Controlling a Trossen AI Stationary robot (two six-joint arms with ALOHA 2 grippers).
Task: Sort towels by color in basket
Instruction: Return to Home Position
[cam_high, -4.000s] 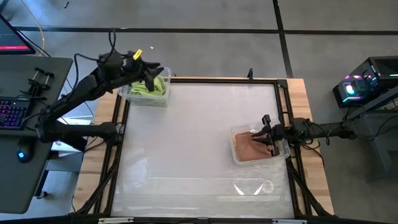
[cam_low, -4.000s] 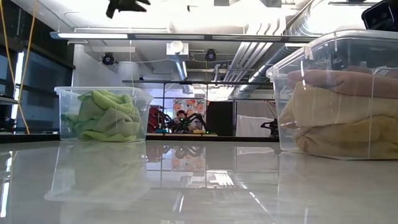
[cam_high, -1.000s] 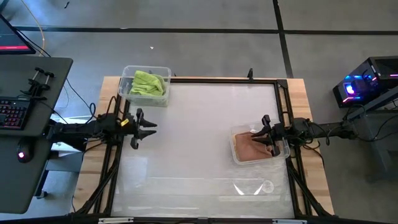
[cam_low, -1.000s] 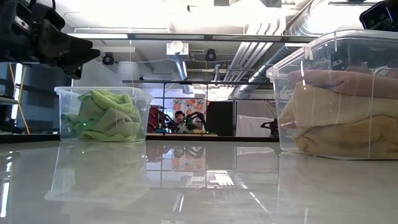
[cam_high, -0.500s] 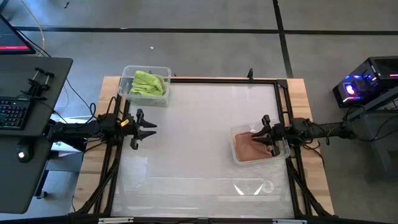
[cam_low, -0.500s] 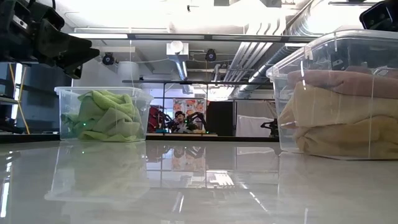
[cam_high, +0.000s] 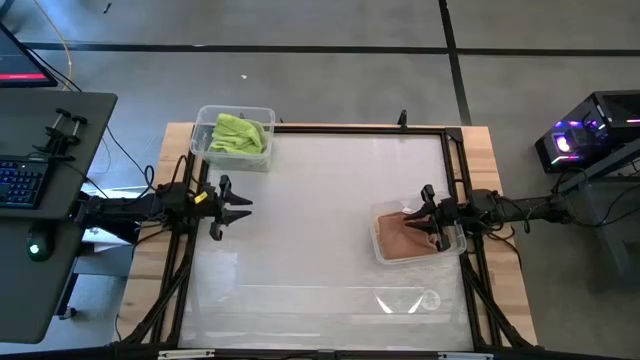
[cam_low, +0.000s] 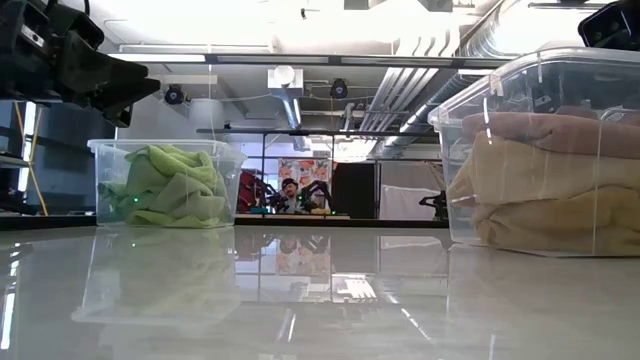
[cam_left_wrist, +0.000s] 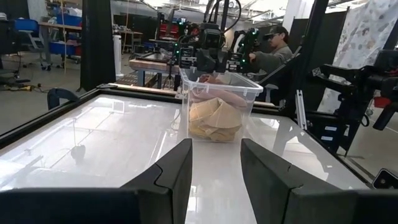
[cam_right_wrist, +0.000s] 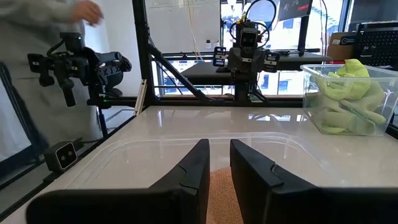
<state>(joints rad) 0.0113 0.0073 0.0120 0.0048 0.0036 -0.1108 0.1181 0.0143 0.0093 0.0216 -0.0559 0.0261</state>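
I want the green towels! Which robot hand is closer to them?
Left. The left hand is at the left edge of the table, near the green towels; the right hand is far across, over the brown towels.

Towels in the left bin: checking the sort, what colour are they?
The towels are lime green; the low view shows it best.

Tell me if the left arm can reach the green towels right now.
Probably yes. The bin has no lid, the green towels lie exposed, and nothing stands between them and the left end effector, which hovers at the left edge of the table.
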